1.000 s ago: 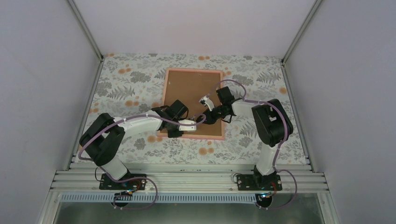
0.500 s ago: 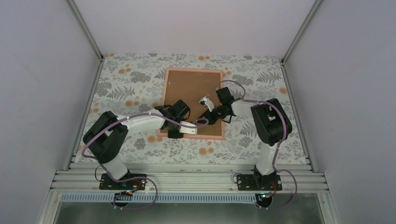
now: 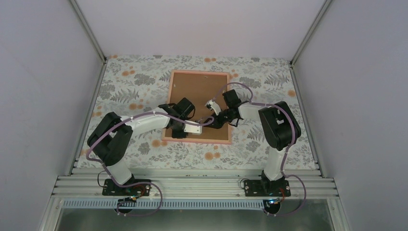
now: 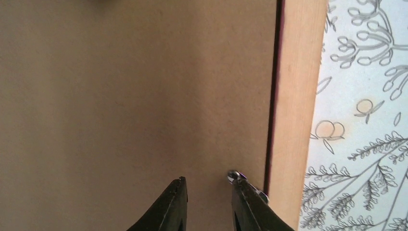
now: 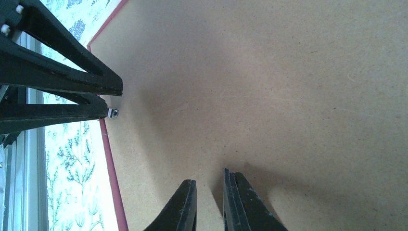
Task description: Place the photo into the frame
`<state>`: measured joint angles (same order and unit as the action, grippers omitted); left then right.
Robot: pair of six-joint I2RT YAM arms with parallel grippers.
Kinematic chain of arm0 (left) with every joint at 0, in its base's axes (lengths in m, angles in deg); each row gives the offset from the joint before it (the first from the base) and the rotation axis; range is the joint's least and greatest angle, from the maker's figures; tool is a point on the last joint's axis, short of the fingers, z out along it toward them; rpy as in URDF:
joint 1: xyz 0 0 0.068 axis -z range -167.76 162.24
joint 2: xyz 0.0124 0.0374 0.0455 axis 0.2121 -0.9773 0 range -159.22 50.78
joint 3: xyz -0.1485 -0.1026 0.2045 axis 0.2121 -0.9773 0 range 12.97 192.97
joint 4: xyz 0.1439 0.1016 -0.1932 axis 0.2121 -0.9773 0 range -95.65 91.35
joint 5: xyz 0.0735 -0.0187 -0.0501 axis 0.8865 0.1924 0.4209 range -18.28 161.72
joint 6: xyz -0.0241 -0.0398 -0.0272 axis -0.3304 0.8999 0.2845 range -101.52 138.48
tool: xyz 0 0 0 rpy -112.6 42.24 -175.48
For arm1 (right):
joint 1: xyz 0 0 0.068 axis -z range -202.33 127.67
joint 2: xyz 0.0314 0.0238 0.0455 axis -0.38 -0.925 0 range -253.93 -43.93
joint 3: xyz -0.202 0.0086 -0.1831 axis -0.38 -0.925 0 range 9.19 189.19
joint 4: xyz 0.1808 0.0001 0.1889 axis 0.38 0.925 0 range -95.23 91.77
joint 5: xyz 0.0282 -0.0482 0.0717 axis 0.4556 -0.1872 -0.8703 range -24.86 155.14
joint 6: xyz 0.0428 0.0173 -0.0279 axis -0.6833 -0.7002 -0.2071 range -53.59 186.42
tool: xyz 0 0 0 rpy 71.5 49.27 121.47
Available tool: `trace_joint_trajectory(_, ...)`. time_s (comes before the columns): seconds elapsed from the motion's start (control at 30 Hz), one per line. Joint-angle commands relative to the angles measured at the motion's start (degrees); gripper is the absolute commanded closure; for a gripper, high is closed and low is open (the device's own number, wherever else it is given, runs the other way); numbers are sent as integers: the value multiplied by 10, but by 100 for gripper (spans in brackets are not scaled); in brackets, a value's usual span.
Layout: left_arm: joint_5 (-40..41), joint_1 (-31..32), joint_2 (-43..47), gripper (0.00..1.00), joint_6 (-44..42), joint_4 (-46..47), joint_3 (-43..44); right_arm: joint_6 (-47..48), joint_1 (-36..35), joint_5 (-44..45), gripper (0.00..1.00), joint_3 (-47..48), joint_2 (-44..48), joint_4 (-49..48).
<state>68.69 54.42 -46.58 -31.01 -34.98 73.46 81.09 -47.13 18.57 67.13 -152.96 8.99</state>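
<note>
The pink frame [image 3: 199,72] lies flat mid-table with a brown cardboard backing [image 3: 197,89] filling it. The photo is not visible in any view. My left gripper [image 3: 206,123] hovers low over the backing's near part, open by a small gap with nothing between its fingers. In the left wrist view the gripper [image 4: 208,179] sits just left of the frame's border [image 4: 293,110], and a small metal tab [image 4: 234,176] shows at its right fingertip. My right gripper [image 3: 212,121] [image 5: 209,182] is narrowly open, tips down on the backing [image 5: 269,77], facing the left fingers [image 5: 72,82].
A floral tablecloth [image 3: 134,82] covers the table. Grey walls close in the left, right and back sides. A metal rail [image 3: 192,185] carrying both arm bases runs along the near edge. The two grippers are close together over the frame.
The left arm has swung its wrist slightly toward the back and its elbow rightward, keeping its fingers over the backing. The right arm has hardly moved.
</note>
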Motion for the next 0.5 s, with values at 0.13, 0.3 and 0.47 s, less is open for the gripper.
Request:
trace_joint_trajectory(0.13,8,-1,0,73,38,-33,-31,14,-3,36,87,9,-23,36)
trace_joint_trajectory(0.3,-31,-1,-4,71,95,-40,-1,18,-3,37,87,9,-22,42)
trace_joint_trajectory(0.47,-54,0,9,68,143,-33,10,18,-3,38,88,10,-25,41)
